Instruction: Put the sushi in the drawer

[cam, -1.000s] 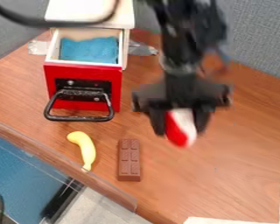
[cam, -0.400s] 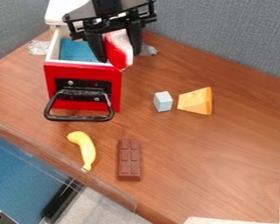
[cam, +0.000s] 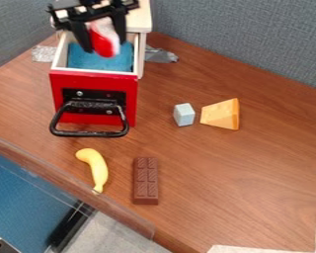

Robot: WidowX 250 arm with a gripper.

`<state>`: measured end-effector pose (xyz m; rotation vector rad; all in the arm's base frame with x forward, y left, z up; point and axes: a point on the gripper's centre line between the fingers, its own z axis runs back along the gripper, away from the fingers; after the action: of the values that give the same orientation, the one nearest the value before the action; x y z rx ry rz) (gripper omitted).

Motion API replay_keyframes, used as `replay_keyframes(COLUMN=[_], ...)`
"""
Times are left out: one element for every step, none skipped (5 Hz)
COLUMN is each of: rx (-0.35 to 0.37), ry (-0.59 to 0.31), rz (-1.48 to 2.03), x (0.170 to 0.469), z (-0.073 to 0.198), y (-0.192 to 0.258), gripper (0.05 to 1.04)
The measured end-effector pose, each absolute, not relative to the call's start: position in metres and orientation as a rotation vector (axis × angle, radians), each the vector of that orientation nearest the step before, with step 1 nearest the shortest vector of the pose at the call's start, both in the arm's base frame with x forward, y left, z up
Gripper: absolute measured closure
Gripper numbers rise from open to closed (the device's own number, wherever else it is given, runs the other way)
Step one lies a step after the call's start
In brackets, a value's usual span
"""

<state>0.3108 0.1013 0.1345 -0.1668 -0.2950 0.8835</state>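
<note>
1. The claw (cam: 104,42) is seen above the open red drawer (cam: 101,83), its two black fingers set apart by the width of the sushi (cam: 103,47), which is pinched between them.
2. The sushi, red and white, is held in the air over the drawer's blue lining (cam: 87,63). Its lower end is pointed down toward the drawer; how high above the lining it is held cannot be told.
3. The sushi's upper end is partly hidden by the claw, and where its sides are met by the fingers is blurred. The arm above the claw is cut off by the top edge.
4. Part of the pale cabinet top (cam: 140,19) behind the drawer is covered by the claw.
5. In front of the drawer's black handle (cam: 89,133), a yellow banana (cam: 97,168) is laid, with a brown chocolate bar (cam: 145,182) to its right.
6. To the right of the drawer, a pale blue block (cam: 183,114) and an orange-yellow wedge (cam: 221,114) are placed near each other.
</note>
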Motion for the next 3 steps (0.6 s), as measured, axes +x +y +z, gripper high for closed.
replay_keyframes(rx=[-0.165,-0.161,-0.165], ry=[-0.294,-0.298,-0.277], rz=[0.903,0.93,0.946], x=[0.322,0.332,0.336], z=[0.129,0.127,0.113], y=[0.118,0.128,0.129], gripper=[0.442,0.442,0.442])
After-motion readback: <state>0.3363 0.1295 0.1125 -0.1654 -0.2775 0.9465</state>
